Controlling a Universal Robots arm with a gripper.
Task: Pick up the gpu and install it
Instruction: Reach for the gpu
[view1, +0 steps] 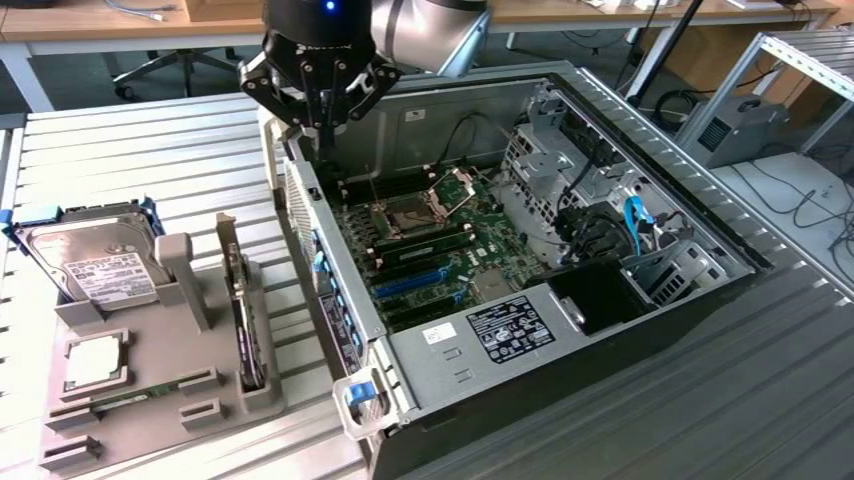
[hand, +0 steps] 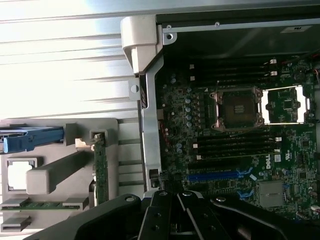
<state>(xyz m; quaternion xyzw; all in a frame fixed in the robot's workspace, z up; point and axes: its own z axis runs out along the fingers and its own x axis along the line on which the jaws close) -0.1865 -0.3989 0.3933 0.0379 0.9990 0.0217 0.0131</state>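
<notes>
closed, empty claw (view1: 324, 145) hovers over the edge of the case (view1: 304, 215); beside and below it the gpu (view1: 244, 320) stands edge-up in its holder (view1: 174, 400), seemingly for easy pinching.

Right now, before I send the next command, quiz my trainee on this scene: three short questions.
1. True or false: the gpu stands upright in the grey holder, outside the computer case.
2. The gripper is: A) open, B) shut on the gpu, C) shut and empty.
3. Which white-labelled part sits in the holder to the exterior view's left of the gpu?
Key: 1 true. 2 C. 3 the hard drive.
</notes>
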